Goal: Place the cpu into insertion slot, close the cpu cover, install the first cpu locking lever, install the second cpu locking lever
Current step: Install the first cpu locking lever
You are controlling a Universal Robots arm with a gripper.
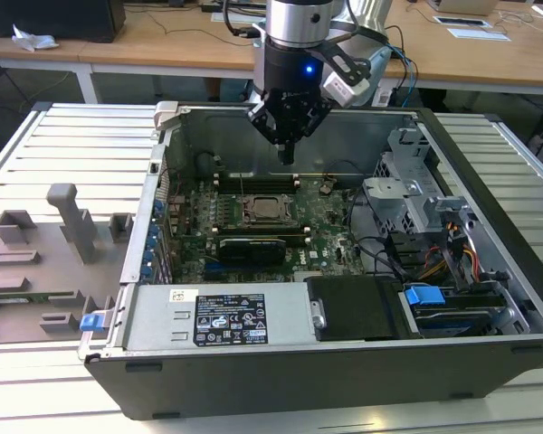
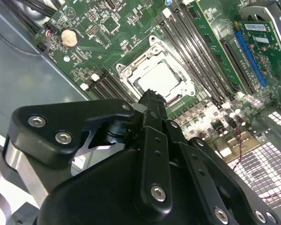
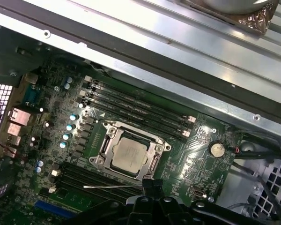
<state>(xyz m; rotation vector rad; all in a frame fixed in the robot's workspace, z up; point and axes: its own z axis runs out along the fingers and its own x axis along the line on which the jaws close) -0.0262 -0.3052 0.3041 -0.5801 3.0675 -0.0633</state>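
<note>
Starting at the near wall of the open computer case (image 1: 299,389), the power supply (image 1: 219,316) comes first. Beyond it lie the long black card (image 1: 251,247) and then the insertion slot (image 1: 270,210), in the middle of the green motherboard (image 1: 321,226). The cpu (image 3: 127,153) already sits in the slot, and the cpu cover (image 3: 154,159) lies flat around it. A thin silver locking lever (image 3: 112,186) runs beside the socket, its long axis pointing up from the board; I judge it unlatched.

The gripper (image 1: 287,155) hangs above the board, its fingers pressed together with nothing visible between them. The socket lies below it, slightly nearer and toward the exterior view's left. In the first wrist view the fingertip meets the lever's end, though I cannot tell if they touch. There is open room above the socket. Cables (image 1: 380,249) crowd the exterior view's right, and the far wall (image 1: 226,136) stands well apart.
</note>
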